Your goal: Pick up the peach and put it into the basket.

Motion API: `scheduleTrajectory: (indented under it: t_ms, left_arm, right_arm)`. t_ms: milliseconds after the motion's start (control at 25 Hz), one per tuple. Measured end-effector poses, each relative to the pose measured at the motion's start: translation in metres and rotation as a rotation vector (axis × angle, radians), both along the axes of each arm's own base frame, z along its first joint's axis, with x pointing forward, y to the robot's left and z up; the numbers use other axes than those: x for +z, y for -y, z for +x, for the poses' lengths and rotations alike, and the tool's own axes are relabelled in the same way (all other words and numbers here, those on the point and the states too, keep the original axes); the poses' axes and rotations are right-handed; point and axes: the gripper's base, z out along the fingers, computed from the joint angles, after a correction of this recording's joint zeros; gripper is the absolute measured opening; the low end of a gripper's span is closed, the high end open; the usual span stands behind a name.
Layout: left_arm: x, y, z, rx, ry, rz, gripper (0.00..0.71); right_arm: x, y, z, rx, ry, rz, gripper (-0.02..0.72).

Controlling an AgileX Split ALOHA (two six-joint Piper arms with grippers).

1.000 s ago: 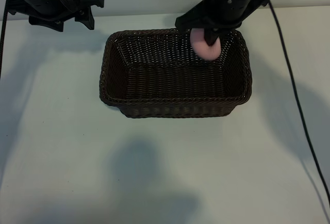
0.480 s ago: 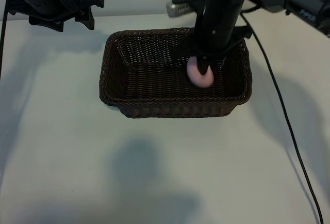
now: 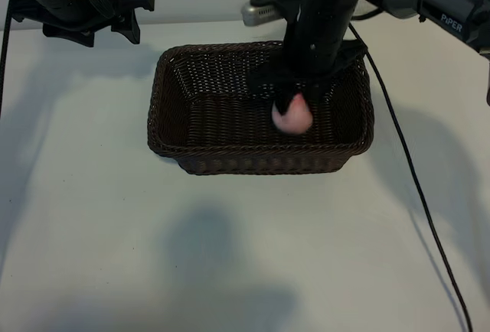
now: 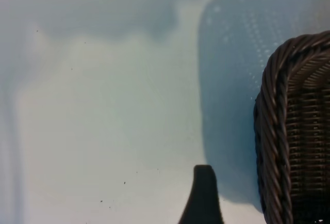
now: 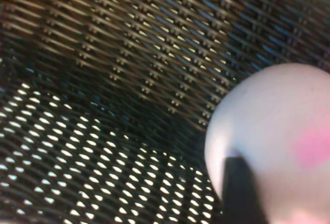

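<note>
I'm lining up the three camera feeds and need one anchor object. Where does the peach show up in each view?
Exterior view: the peach sits inside the basket, right of its middle, just below the right gripper.
Left wrist view: no peach, only a basket corner and bare table.
Right wrist view: the peach fills the lower right, against the wicker.
Shared landmark: the basket's dark weave appears in all three views.

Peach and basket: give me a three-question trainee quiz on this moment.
1. True or false: the peach is inside the basket.
2. Which arm's pincer is down in the basket? A) left B) right
3. Fill in: the left pincer is parked beyond the basket's far-left ____.

Key: 1 true: it sits low inside, just under the right pincer. 2 B. 3 corner.
</note>
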Motion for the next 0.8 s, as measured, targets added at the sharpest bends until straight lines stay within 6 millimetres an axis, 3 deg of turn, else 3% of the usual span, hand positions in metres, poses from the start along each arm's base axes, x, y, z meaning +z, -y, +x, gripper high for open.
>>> scheduleTrajectory:
  t_ms: [80,160,440,800]
  left_arm:
    - [0.0,0.0,0.0,0.0,0.0,0.0,0.598]
    - [0.0,0.0,0.0,0.0,0.0,0.0,0.598]
    - [0.0,0.0,0.0,0.0,0.0,0.0,0.598]
    - [0.0,0.0,0.0,-0.002,0.0,0.001,0.598]
  right_arm:
    - [0.012,-0.002,0.004,0.003,0.037,0.017,0.595]
    - [0.024,-0.003,0.006,0.003,0.073,0.034,0.618]
    - [0.04,0.005,0.013,-0.015,0.125,0.044,0.568]
    - [0.085,0.091,0.032,-0.195,0.225,0.063,0.562]
